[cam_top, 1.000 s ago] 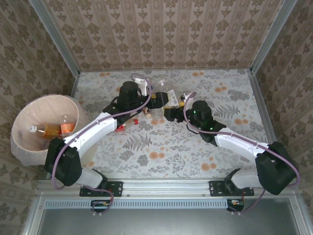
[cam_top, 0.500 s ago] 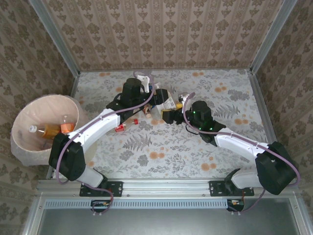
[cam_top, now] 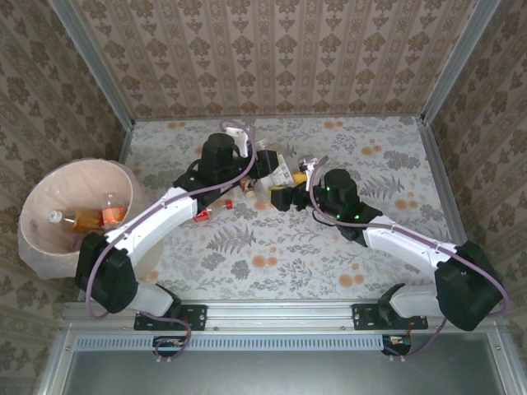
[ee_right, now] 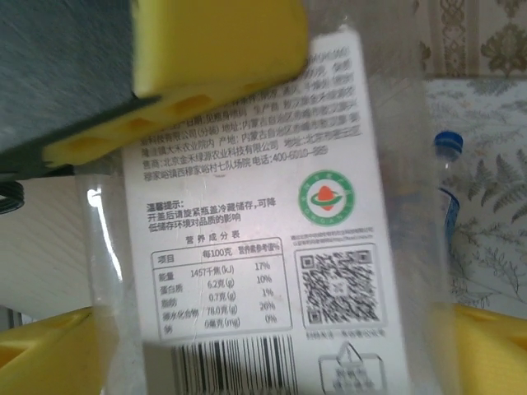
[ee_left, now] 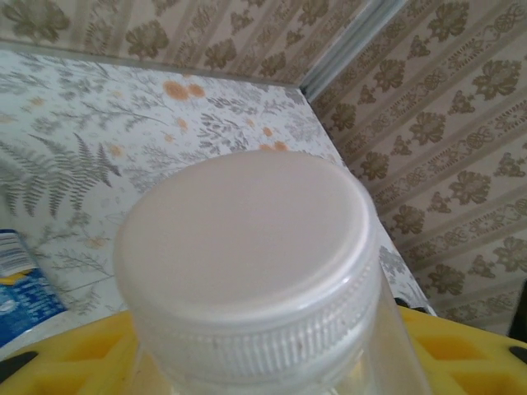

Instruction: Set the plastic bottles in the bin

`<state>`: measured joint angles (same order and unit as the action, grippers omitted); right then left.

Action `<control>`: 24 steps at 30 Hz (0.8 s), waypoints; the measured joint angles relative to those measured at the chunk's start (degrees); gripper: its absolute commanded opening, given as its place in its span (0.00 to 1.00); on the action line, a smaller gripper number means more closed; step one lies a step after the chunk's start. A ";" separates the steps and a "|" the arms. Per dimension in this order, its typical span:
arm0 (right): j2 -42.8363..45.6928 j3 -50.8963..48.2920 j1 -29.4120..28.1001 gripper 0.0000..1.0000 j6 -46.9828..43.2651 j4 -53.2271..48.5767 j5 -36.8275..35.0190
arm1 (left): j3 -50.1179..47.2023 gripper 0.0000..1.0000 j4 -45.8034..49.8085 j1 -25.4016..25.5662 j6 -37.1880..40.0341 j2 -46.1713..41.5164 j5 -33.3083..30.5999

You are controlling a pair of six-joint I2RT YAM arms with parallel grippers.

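Plastic bottles (cam_top: 288, 171): we see most of the loose ones bunched at mid-table between the two gripper heads, well apart from the bin.
Bin (cam_top: 49, 185): at the far left, bag-lined, with some bottles already inside.
Left gripper (cam_top: 262, 164): narrowed onto a white-capped bottle (ee_left: 247, 247), its yellow pads against it just below the cap.
Right gripper (cam_top: 282, 196): jaws wide, with the same white-labelled bottle (ee_right: 263, 230) between them; we cannot tell whether they press on it.
Risk, slip: we judge that a hold so near the cap on smooth clear plastic could let the bottle swing or drop on the long carry to the left.
Risk, clash: both arms are at the same bottle, held up above the table, so a move may knock the other arm or scatter the neighbouring bottles.
Count, bin: one bin; we make out perhaps three bottles inside.
Count, table: the pile is too tangled for us to count; a clear bottle with a red label and red cap lies apart from it.
Count, grippers: two.
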<state>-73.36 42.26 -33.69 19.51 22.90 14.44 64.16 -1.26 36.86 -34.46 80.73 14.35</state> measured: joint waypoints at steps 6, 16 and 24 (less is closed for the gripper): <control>5.33 -0.76 0.04 1.00 -1.79 0.33 -3.50 | -1.97 0.57 2.32 -1.38 1.75 -5.62 -5.33; 5.07 -1.36 1.11 1.00 -0.74 -5.27 -23.50 | -1.92 0.57 11.21 -5.20 6.10 -12.79 -12.33; 2.34 -1.36 4.07 1.00 4.57 -11.28 -29.44 | -1.81 0.57 18.08 -9.07 9.01 -20.24 -17.42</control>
<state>-71.02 40.91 -29.63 24.08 11.62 -15.00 62.35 16.82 27.79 -25.45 60.49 -3.07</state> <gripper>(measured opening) 0.999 0.571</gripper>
